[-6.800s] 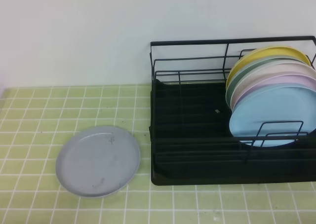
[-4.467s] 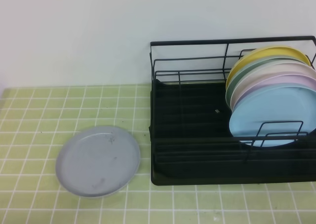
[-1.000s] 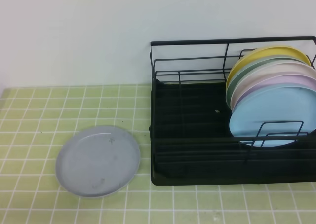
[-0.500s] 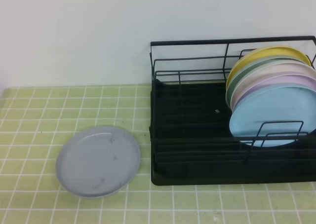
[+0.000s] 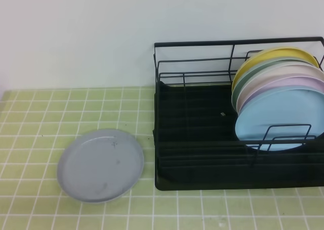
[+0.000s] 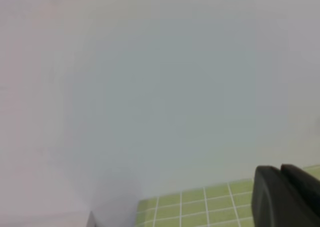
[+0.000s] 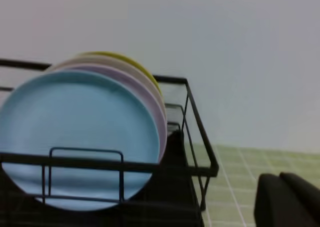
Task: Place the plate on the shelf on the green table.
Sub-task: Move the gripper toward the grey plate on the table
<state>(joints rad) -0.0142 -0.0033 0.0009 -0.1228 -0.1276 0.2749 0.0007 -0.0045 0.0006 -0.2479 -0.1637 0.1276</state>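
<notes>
Nothing has shifted since the earlier frames: the round pale grey plate [image 5: 100,165] lies flat where it lay, on the light yellow-green tiled bench [image 5: 40,118], just left of the black wire dish rack [image 5: 202,154] and apart from it. The rack's left portion stands free, its ridged black tray bare, while at the right end a row of plates leans on edge: a light blue plate [image 5: 278,117] in front, a lilac plate [image 5: 276,85] behind it, then paler ones and a yellow plate [image 5: 273,55] at the back.

Neither arm reaches into the high view. The left claw [image 6: 287,197] shows only as a dark shape at the lower right of its wrist view, which looks mostly at blank wall with a strip of tile below; its two halves appear pressed together with nothing between them, though the picture is soft. The right claw [image 7: 285,199] sits likewise in the corner of its view, pressed together and empty, facing the blue plate through the rack's front wire.

With no change, the task reads as not yet begun: the grey plate is untouched. It lies on the left arm's side, so that arm is likely the one to reach down, catch the raised rim and carry the plate to the rack's free slots.
</notes>
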